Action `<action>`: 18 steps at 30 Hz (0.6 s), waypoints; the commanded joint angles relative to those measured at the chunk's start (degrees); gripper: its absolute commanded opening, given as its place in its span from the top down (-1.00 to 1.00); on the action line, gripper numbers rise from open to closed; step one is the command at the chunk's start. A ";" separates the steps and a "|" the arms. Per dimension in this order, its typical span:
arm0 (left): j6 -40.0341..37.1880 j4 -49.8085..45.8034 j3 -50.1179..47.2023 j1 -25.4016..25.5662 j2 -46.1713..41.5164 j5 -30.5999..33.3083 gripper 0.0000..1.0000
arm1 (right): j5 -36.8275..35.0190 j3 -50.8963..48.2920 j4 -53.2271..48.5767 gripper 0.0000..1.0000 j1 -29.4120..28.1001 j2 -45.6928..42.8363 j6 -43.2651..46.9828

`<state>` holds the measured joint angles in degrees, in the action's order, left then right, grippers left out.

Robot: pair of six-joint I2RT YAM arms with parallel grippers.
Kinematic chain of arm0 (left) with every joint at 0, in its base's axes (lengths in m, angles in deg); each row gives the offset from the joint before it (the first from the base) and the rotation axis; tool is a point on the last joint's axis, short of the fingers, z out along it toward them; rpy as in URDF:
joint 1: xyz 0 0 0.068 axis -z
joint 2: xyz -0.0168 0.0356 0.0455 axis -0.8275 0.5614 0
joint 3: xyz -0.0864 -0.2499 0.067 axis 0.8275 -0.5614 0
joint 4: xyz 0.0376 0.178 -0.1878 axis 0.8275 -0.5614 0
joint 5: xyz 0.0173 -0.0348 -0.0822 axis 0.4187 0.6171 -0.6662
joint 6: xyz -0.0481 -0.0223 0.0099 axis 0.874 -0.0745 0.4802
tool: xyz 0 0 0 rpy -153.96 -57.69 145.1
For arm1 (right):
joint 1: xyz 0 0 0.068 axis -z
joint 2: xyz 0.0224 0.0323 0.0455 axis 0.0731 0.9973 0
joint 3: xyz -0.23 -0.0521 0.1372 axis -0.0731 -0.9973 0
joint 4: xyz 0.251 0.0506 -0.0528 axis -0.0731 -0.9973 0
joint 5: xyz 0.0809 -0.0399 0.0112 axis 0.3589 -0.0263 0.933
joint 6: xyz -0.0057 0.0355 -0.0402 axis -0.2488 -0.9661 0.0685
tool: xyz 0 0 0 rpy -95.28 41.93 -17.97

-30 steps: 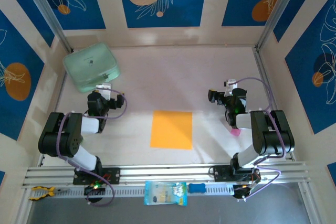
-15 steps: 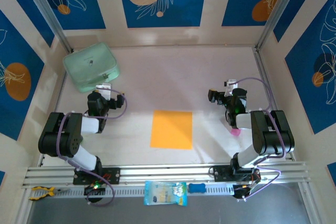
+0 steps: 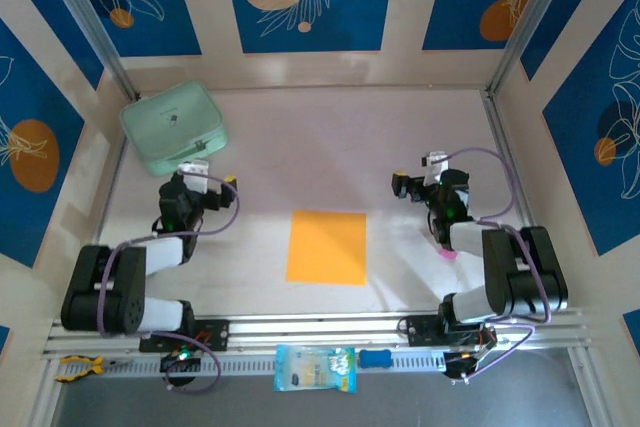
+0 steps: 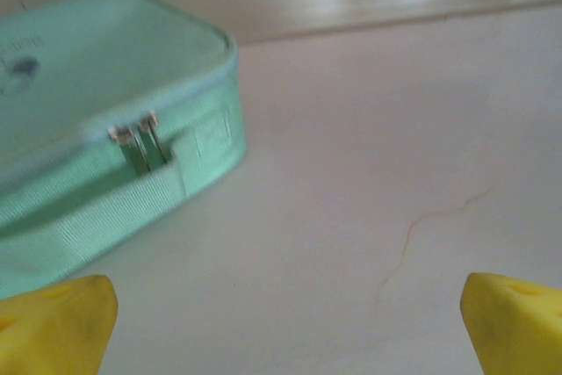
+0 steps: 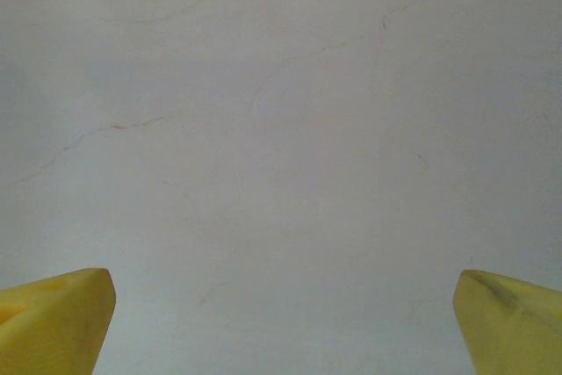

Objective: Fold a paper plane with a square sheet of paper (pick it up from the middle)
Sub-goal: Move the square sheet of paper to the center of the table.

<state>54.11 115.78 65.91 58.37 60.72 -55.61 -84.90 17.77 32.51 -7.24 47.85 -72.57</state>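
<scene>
The square sheet of paper [image 3: 326, 247] lies flat and unfolded on the surface [image 3: 330, 137]. It sits in the near middle, between the two arms and well apart from both.

We judge it light, thin and limp. It will slide under a push, crumple under a hard pinch, and sag when lifted by one point. Lying flush, it offers no raised edge. Taking hold at the middle, as the task asks, likely means pressing down and pinching up a small ridge there.

The left end effector [image 4: 281, 331] stands wide open, facing the mint-green case [image 3: 172, 127] at the far left. The right end effector [image 5: 281, 327] is wide open too, over bare surface to the right of the sheet. Neither holds anything.

The wrist views cut the fingers off to their yellow fingertips [image 4: 53, 327], and the left one is blurred. From above we cannot tell whether the sheet carries any faint creases.
</scene>
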 commanded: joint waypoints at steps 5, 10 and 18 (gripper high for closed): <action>13.78 -29.23 12.17 -0.59 -11.73 6.49 -0.99 | 2.44 14.58 -36.11 -0.98 -2.39 -14.98 -13.66; 23.70 -45.47 19.85 -0.60 -15.53 1.25 -0.99 | 16.12 16.94 -47.32 -0.98 -0.04 -20.31 -28.07; 37.78 -39.60 18.04 -0.58 -14.27 -23.51 -1.00 | 25.12 15.48 -53.05 -0.83 -9.15 -19.49 -36.15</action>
<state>83.75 77.44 84.33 58.11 45.07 -67.43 -64.77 34.10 -14.28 -12.75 27.00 -103.59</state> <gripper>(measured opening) 0.998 0.918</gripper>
